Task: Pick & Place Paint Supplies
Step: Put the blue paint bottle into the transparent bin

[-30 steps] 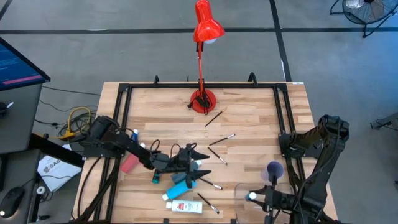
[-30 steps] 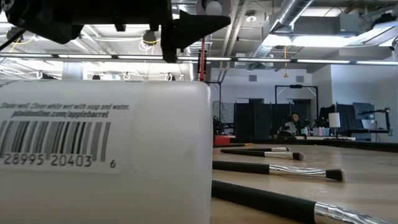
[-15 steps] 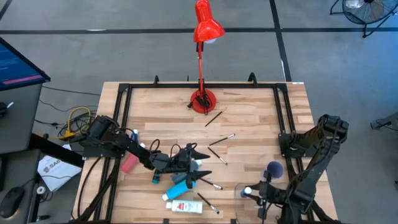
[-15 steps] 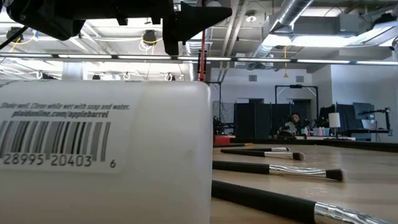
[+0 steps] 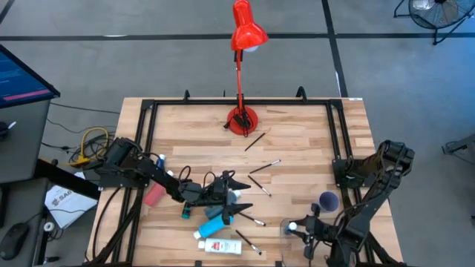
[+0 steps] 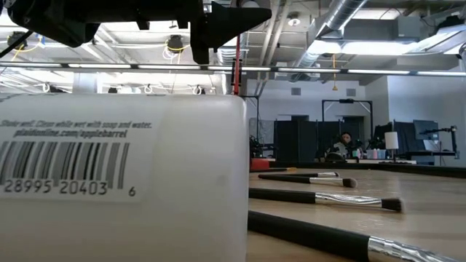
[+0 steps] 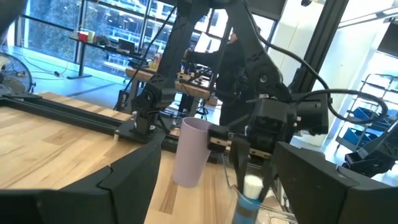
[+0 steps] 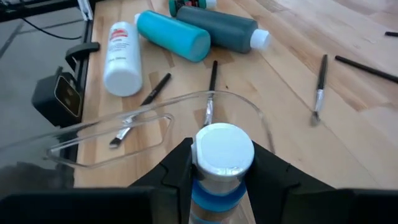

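A wooden worktop (image 5: pixel 297 133) seen from above, framed by black rails, with two dark robot arms at its near corners. A red desk lamp (image 5: pixel 241 74) stands at 12 o'clock on the far edge.

The task looks barely begun: most paint supplies lie loose on the wood. At about 7 o'clock from the worktop's centre sits a cluster: a pink-red tube (image 5: pixel 154 194) at the left edge, a dark teal bottle (image 8: pixel 217 26) and a bright teal bottle (image 8: pixel 174 35) side by side, and a white bottle (image 5: pixel 219 245) nearest the front edge. Thin dark paintbrushes (image 5: pixel 264 166) are scattered from the centre down to 6 o'clock; another brush lies near the lamp base.

The left gripper (image 5: pixel 236 194) hovers over the teal bottles with its fingers spread wide, holding nothing.

The right gripper (image 5: pixel 306 227), at 5 o'clock, is closed around a small blue bottle with a white cap (image 8: pixel 222 163), held upright inside the clear plastic tray (image 8: pixel 93 144). The tray seems to hold no other bottle, though brushes show through its wall. A lilac cup (image 5: pixel 328 200) stands just beside the tray, at its 1 o'clock.

So one bottle is in transit; the rest remain to be moved.
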